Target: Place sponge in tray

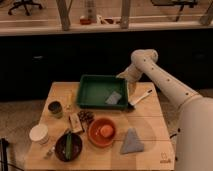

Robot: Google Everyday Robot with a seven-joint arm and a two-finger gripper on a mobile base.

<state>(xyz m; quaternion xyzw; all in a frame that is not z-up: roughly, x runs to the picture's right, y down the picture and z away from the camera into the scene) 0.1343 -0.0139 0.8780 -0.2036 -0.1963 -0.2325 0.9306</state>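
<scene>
A wooden tabletop (150,125) holds a dark green tray (87,94) near its far edge. The small blue-grey sponge (114,97) lies flat inside the tray, toward the tray's right side, touching nothing else. The white robot arm (165,85) reaches in from the right, and its pincer (123,76) hangs above the tray's far right corner, apart from the sponge; it is open, and nothing shows in its hold. The placing looks done, so the sensible move is a straight lift up and away, clear of the tray rim. A white-handled utensil (140,97) lies just right of the tray. Near the front edge, an orange bowl (95,136) holds a round orange item (105,131), a dark bowl (75,150) holds a green object (68,145), and a folded grey cloth (132,141) lies beside them
</scene>
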